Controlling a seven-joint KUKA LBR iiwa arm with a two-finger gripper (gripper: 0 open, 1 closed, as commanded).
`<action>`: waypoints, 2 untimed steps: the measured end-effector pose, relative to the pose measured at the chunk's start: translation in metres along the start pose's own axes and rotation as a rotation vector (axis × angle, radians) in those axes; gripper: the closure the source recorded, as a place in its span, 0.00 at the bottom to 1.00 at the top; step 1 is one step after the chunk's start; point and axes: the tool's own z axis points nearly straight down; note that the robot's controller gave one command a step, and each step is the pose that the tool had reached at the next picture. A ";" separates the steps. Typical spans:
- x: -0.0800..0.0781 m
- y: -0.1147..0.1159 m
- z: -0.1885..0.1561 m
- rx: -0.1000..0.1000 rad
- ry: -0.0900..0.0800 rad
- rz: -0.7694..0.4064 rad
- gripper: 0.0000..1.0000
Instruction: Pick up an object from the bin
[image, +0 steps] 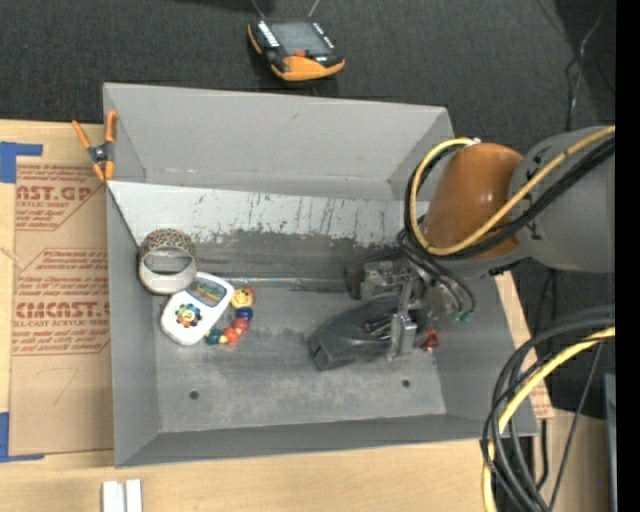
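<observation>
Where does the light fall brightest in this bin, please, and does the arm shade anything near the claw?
Camera view: the bin's sloped back wall is lit brightest; the arm seems to dim the floor around the claw, where a dark grey object is hard to read; the tape roll and white toy at left lie unshaded, without glare.

Even, diffuse light from above. The back wall of the bin (280, 140), at 12 o'clock, is brightest. A soft shadow darkens its floor beneath the arm (565, 200) at 3 o'clock. A mild sheen marks the orange cover (470, 195).
</observation>
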 end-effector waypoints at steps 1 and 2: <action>0.010 0.006 0.028 0.002 -0.014 0.128 0.00; 0.001 0.001 0.025 -0.001 -0.013 0.108 1.00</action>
